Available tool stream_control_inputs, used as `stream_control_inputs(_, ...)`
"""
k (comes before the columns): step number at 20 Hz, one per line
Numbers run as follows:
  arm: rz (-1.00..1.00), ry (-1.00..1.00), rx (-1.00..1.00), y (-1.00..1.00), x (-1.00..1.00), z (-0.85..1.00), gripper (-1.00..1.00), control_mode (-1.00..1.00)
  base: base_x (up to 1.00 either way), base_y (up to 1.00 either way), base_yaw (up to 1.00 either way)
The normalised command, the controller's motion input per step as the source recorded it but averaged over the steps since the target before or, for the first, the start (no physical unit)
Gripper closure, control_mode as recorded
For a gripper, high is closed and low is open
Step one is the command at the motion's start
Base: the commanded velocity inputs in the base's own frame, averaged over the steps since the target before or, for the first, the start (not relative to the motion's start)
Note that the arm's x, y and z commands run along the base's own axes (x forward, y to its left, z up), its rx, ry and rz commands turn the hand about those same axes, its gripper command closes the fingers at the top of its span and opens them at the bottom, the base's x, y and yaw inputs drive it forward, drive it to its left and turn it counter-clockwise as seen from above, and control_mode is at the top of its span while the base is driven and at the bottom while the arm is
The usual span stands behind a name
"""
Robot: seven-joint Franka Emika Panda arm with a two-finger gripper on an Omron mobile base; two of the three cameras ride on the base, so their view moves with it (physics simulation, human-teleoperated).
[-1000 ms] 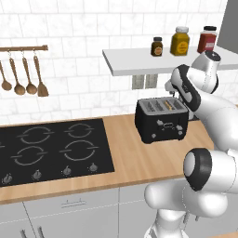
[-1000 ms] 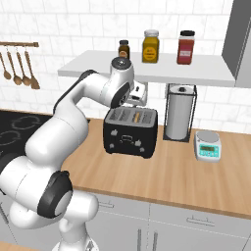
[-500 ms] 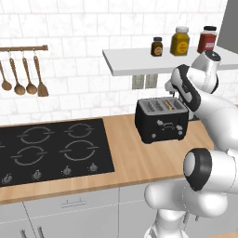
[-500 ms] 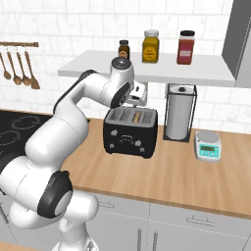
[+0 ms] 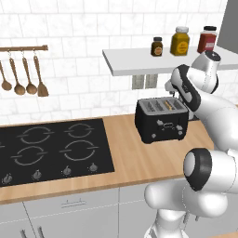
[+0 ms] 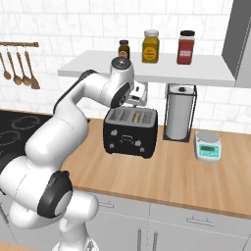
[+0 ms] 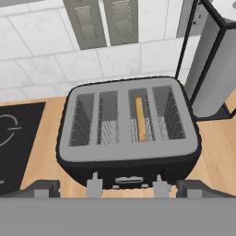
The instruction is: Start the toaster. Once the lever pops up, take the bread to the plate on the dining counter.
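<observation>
The black toaster (image 5: 161,122) (image 6: 130,131) (image 7: 129,138) stands on the wood counter by the tiled wall. A thin golden-brown bread (image 7: 140,119) (image 5: 171,105) (image 6: 138,116) slice sits upright in one of its right-hand slots, sunk partly below the top. My gripper (image 7: 120,190) (image 5: 173,88) (image 6: 138,96) hovers just above the near side of the toaster, pointing down at it, open, with nothing between its fingers (image 7: 44,188). Two small silver levers (image 7: 94,184) show on the toaster's near side in the hand view. The plate and the dining counter are out of view.
A black hob (image 5: 51,148) lies left of the toaster. A paper towel holder (image 6: 179,112) and a small scale (image 6: 208,145) stand to its right. A white shelf (image 6: 147,68) with three jars hangs over it. Utensils (image 5: 23,79) hang at far left.
</observation>
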Motion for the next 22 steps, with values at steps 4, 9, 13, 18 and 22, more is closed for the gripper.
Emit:
stream_control_inputs(4,0.00,0.00,0.00,0.00,0.00,0.00,-1.00,-1.00,0.00,0.00,0.00)
stream_control_inputs(9,0.00,0.00,0.00,0.00,0.00,0.00,-1.00,-1.00,0.00,0.00,0.00)
stream_control_inputs(13,0.00,0.00,0.00,0.00,0.00,0.00,-1.00,-1.00,0.00,0.00,0.00)
stream_control_inputs(18,0.00,0.00,0.00,0.00,0.00,0.00,-1.00,-1.00,0.00,0.00,0.00)
stream_control_inputs(22,0.00,0.00,0.00,0.00,0.00,0.00,-1.00,-1.00,0.00,0.00,0.00)
